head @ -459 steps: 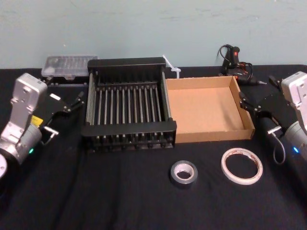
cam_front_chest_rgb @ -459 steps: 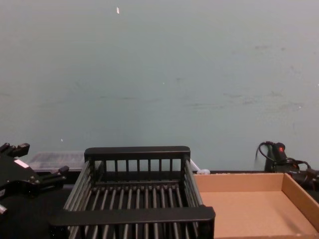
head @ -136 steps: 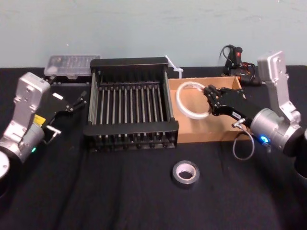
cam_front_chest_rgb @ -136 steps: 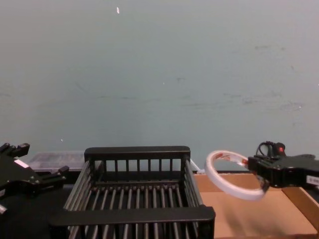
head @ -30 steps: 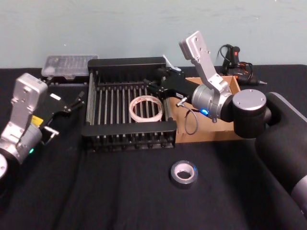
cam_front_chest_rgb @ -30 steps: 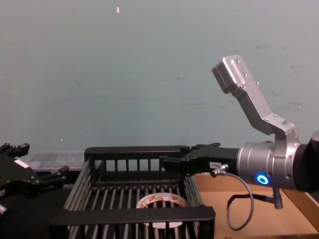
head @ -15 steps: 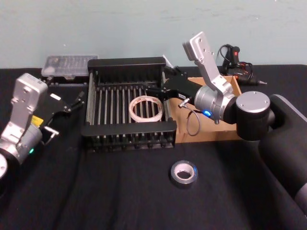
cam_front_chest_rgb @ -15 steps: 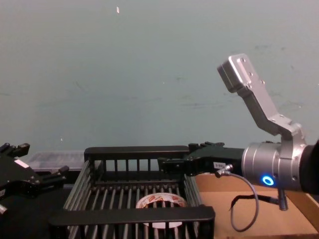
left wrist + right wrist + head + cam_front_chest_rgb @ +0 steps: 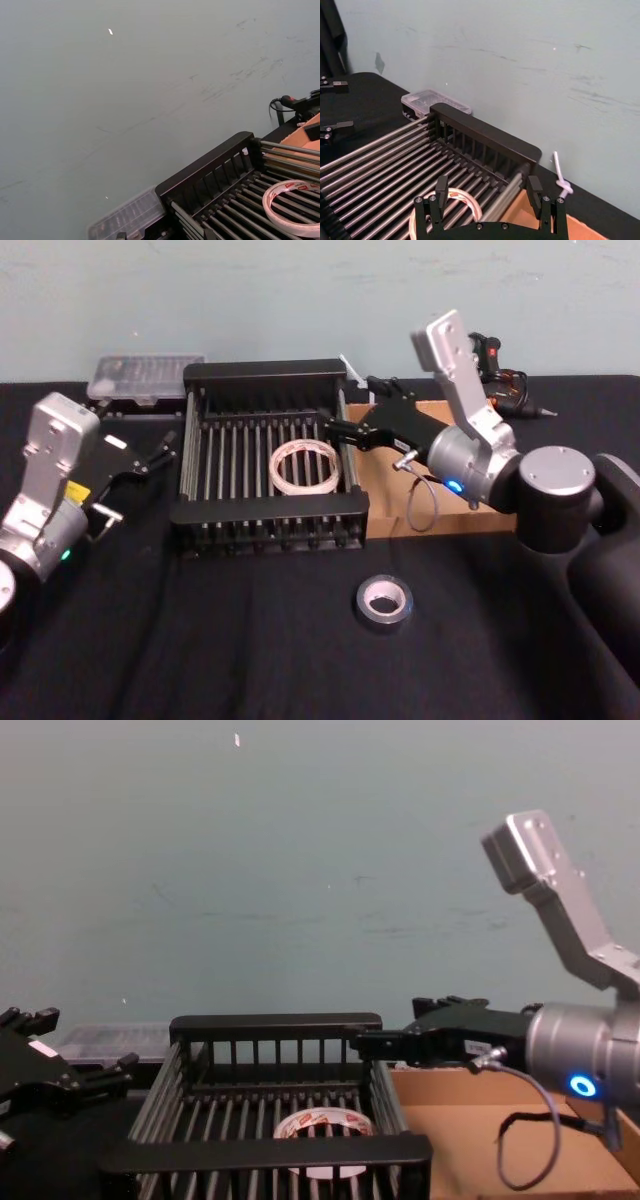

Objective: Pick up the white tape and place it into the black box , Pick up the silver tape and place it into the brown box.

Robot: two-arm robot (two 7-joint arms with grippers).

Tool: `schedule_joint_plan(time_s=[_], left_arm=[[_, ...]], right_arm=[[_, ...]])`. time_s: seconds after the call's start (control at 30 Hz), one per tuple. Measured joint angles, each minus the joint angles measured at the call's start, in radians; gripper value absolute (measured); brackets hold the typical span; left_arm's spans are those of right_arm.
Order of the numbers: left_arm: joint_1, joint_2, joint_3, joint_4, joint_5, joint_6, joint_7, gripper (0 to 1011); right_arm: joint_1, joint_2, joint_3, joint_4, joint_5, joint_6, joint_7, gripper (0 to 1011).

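The white tape [image 9: 277, 470] [image 9: 300, 1122] [image 9: 295, 185] [image 9: 468, 199] lies flat on the bars of the black box [image 9: 268, 507] [image 9: 265, 1153], right of centre. My right gripper [image 9: 335, 428] [image 9: 360, 1045] [image 9: 488, 192] hovers open and empty above the crate's right rim, just beyond the roll. The silver tape [image 9: 384, 623] lies on the black cloth in front of the boxes. The brown box [image 9: 385, 495] [image 9: 450, 1140] sits right of the crate, partly hidden by my right arm. My left gripper [image 9: 160, 452] [image 9: 85, 1040] rests open to the left of the crate.
A clear plastic case [image 9: 145, 375] stands behind the crate's left corner. A white zip tie [image 9: 355, 375] lies behind the two boxes. A black tool with cables [image 9: 490, 365] sits at the back right. Bare black cloth stretches along the front around the silver roll.
My right gripper has pulled back to the right, from over the crate's inside to above its right rim. The white tape stays put on the bars. The left arm is unmoved.
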Motion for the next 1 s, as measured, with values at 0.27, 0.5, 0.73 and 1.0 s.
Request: schedule_joint_plan(time_s=[0.27, 0.5, 0.73, 1.0], left_arm=[[0.0, 0.0, 0.0, 0.0, 0.0, 0.0, 0.0, 1001], [0.0, 0.0, 0.0, 0.0, 0.0, 0.0, 0.0, 1001], [0.0, 0.0, 0.0, 0.0, 0.0, 0.0, 0.0, 1001], [0.0, 0.0, 0.0, 0.0, 0.0, 0.0, 0.0, 1001]], right_arm=[[-0.078, 0.044, 0.032, -0.11, 0.025, 0.034, -0.007, 1002], [-0.146, 0.089, 0.05, -0.2, 0.042, 0.052, -0.005, 1003], [-0.219, 0.141, 0.074, -0.29, 0.057, 0.059, -0.007, 1002], [-0.293, 0.194, 0.097, -0.369, 0.075, 0.065, -0.006, 1003]])
